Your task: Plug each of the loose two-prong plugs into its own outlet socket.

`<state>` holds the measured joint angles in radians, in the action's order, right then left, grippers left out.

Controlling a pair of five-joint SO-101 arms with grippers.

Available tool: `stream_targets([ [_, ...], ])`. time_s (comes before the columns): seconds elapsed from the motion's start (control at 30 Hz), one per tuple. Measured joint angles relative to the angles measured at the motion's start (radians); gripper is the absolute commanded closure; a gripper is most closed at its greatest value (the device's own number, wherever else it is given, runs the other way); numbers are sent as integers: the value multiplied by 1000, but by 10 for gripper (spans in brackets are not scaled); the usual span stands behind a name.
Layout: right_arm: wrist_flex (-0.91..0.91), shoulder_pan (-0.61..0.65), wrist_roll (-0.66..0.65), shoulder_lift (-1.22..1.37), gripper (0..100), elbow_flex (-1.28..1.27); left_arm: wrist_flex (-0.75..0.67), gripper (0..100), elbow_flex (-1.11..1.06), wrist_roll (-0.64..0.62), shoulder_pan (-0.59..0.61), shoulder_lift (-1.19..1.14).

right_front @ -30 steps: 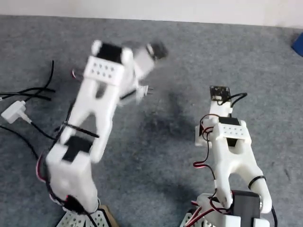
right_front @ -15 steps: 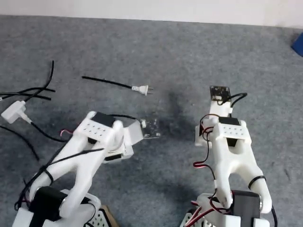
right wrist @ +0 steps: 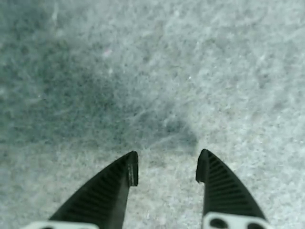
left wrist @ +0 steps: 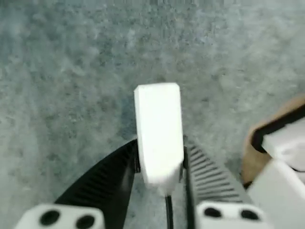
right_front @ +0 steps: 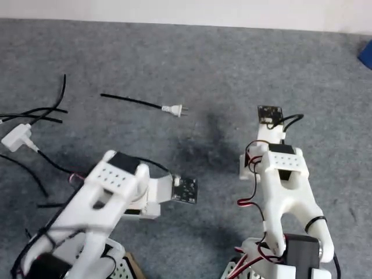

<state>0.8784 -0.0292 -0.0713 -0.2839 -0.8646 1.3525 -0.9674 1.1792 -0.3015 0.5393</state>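
So: loose plug lies far of the left gripper, prongs pointing right

Nearest is the left gripper (left wrist: 160, 145), low at the near left of the table (right_front: 232, 64). It's clamped on a white block (left wrist: 157, 119) with a black lead running back toward the wrist. No prongs or slots visible on the block, so I can't tell plug from socket; my guess is socket end. Its long axis runs along the fingers, free end pointing away from the arm.

Further out at the left edge is a white adapter (right_front: 16, 138) among black cables (right_front: 40, 113), well apart from both arms.

On the right, the right gripper (right wrist: 167, 164) is open with nothing between the fingers, just bare table under it.

Farthest is the two-prong plug (right_front: 174, 108), flat on the table. Long axis runs left-right, prongs to the right, and its cord (right_front: 131, 100) trails off left. It sits straight out beyond the left gripper and left of the right gripper, farther out than either gripper. Neither arm is clearly nearer.

My read: the prongs face the right arm's side, so the held block would have to meet the plug from its right. Otherwise the plug needs turning first.
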Motion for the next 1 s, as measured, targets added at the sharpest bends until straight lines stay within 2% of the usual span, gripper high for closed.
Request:
stream_targets([
  [0.2,0,0,0,0,800,0,84,787,-5,6,2,210],
  [0.4,0,0,0,0,800,0,87,789,-5,6,25,313],
  [0.57,0,0,0,0,800,0,-69,790,-5,6,150,259],
  [0.77,0,0,0,0,800,0,-229,790,-5,6,176,12],
  [0.87,0,0,0,0,800,0,-219,790,-5,6,175,-31],
  [1.0,0,0,0,0,800,0,-52,790,49,6,141,26],
])
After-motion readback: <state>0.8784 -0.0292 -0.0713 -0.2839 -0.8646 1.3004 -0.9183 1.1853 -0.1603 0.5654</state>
